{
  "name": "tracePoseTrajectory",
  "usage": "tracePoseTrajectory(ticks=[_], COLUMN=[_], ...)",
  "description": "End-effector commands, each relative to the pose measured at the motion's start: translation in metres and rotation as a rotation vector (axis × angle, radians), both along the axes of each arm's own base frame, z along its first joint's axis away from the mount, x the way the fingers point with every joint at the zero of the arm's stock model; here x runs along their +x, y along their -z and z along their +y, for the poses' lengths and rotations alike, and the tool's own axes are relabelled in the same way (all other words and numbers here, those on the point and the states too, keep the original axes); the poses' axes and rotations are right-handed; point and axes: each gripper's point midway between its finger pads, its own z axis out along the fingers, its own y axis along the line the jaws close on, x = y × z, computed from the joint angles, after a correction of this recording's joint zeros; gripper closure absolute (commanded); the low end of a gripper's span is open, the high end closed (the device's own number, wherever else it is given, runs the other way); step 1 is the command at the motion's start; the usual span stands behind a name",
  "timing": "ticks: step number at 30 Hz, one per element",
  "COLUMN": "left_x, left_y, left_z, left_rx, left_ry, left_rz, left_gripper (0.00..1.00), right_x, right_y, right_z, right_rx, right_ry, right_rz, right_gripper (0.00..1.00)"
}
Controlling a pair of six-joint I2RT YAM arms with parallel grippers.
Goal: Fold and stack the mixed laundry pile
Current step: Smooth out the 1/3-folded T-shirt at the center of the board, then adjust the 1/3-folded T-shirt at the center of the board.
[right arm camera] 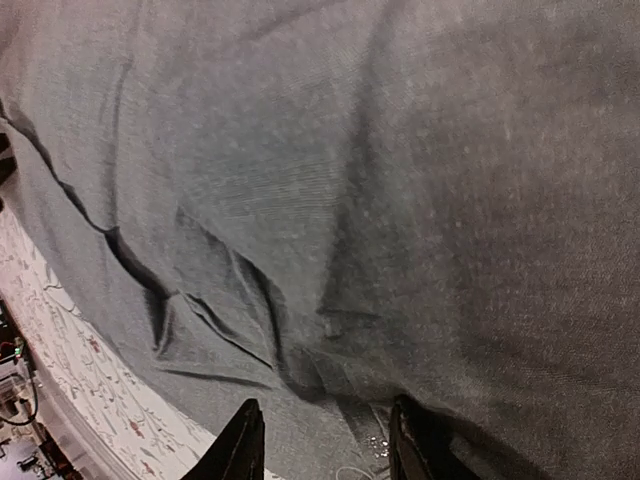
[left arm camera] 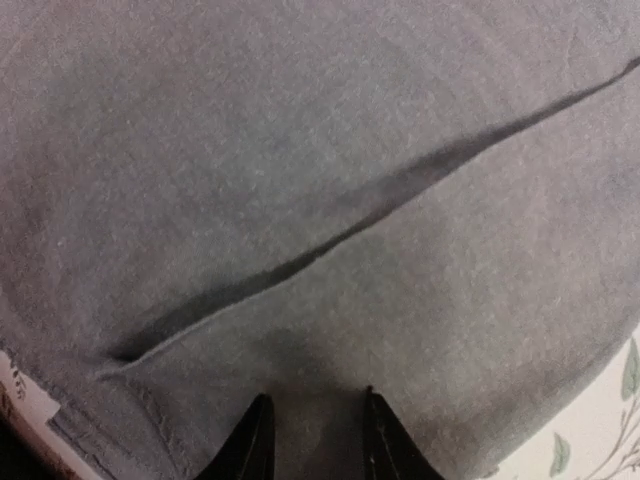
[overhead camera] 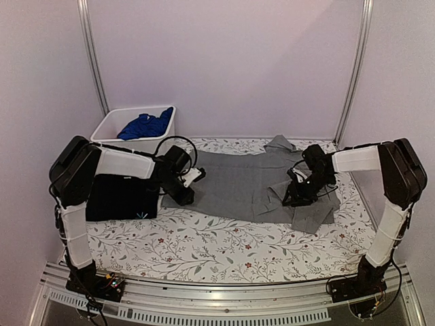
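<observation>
A grey collared shirt lies spread flat across the middle of the table. My left gripper is down on its left edge, open, with flat grey cloth between and under the fingers. My right gripper is down on the shirt's right part, open over wrinkled grey cloth near a hem; the gripper holds nothing. A folded black T-shirt with a small light mark lies at the left. A bright blue garment sits in the bin.
A white plastic bin stands at the back left corner. The table has a floral cloth, bare along the front. Pale walls and metal posts close in the back and sides.
</observation>
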Motion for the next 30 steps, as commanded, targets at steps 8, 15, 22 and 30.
tracePoseTrajectory(ticks=[8,15,22,30], left_x=[-0.019,0.012,0.008,0.009], left_y=[-0.023,-0.145,-0.228,-0.226], left_z=[0.063,0.004,-0.02,-0.015], left_rx=[0.027,-0.272,-0.519,-0.468], left_ry=[-0.108,-0.03,0.049,0.054], left_rz=[-0.037,-0.323,-0.484,-0.479], left_gripper=[0.6,0.26,0.02,0.0], right_x=[-0.012,-0.041,-0.024,-0.018], right_y=[-0.076,-0.086,-0.086,-0.025], right_z=[-0.002,-0.03,-0.043,-0.045], right_rx=[0.13,0.013,-0.149,-0.277], right_ry=[0.027,0.081,-0.191,-0.276], right_rz=[-0.119,-0.085,-0.275,-0.104], right_gripper=[0.46,0.37,0.27,0.26])
